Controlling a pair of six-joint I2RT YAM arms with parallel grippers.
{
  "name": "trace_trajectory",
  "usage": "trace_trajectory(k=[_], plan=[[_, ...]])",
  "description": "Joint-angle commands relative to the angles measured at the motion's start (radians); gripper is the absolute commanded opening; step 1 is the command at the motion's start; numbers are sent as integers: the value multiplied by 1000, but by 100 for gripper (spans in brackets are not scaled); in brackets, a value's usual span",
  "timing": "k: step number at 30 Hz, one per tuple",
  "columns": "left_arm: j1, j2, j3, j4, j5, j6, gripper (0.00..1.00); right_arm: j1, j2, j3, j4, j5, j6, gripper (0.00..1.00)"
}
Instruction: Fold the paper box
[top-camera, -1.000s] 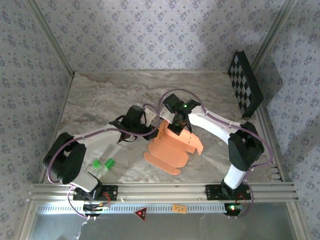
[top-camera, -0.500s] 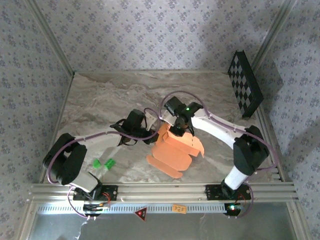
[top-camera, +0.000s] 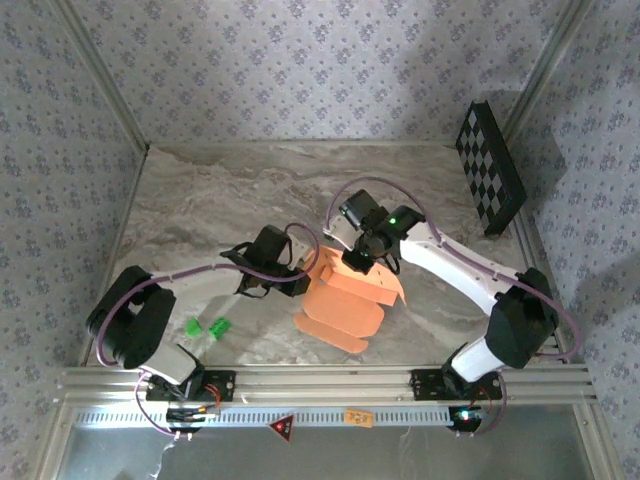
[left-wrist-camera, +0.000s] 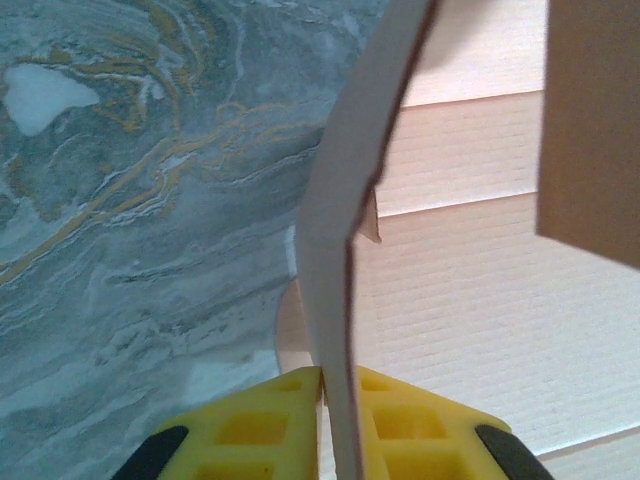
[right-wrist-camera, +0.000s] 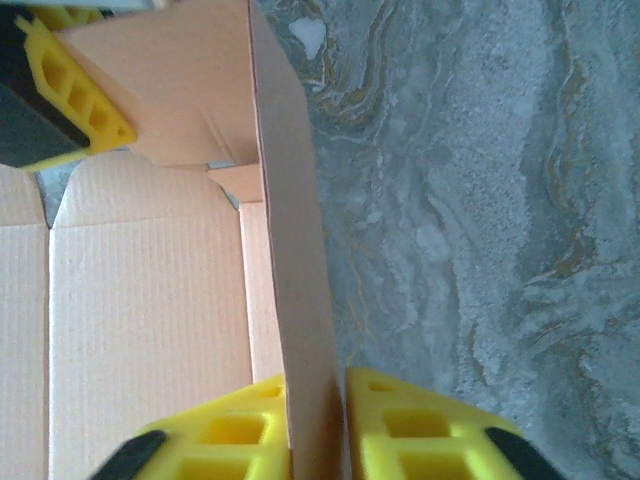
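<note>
The salmon-orange paper box (top-camera: 345, 300) lies partly folded in the middle of the marble table, with flaps spread toward the near edge. My left gripper (top-camera: 302, 268) is shut on the box's left wall (left-wrist-camera: 340, 260), which stands upright between its yellow fingers (left-wrist-camera: 260, 430). My right gripper (top-camera: 357, 262) is shut on the box's far wall (right-wrist-camera: 295, 250), held upright between its yellow fingers (right-wrist-camera: 420, 430). The ribbed inside floor of the box (right-wrist-camera: 140, 330) lies flat beside that wall. The left gripper's yellow finger (right-wrist-camera: 70, 100) shows in the right wrist view's top-left corner.
Two small bright green pieces (top-camera: 207, 329) lie near the left arm's base. A black-and-white checkerboard panel (top-camera: 489, 168) leans at the back right wall. The aluminium rail (top-camera: 320, 380) runs along the near edge. Bare marble (top-camera: 230, 190) stretches behind the arms.
The right gripper has risen a little, still holding its wall of the box. The box has shifted slightly down and flattened. The left gripper moved down a little, holding its wall.
</note>
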Motion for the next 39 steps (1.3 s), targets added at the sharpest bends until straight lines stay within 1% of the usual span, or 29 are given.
trace_trajectory(k=[1,5,7,11,16,18,22,28,33,39], plan=[[-2,-46,58,-56,-22,29,12,-4,-24,-35,24,-24,24,12],[-1,-53,104,-91,-49,58,10,3,-21,-68,108,-24,77,8],[-1,-50,133,-111,-66,72,10,21,-18,-98,152,5,119,6],[-1,-34,178,-145,-86,95,10,56,-7,-123,230,118,192,5],[-1,-24,171,-134,-109,89,9,91,-10,-177,336,305,209,5],[-1,-22,150,-109,-122,82,9,107,-13,-203,372,336,202,5],[-1,-13,96,-71,-156,71,9,126,-29,-232,402,359,196,6],[-5,1,36,-44,-146,56,10,146,-54,-251,398,374,200,8],[-9,3,-11,-12,-148,42,10,170,-76,-250,395,356,191,12],[-10,22,-19,1,-151,37,10,183,-87,-229,344,348,194,18]])
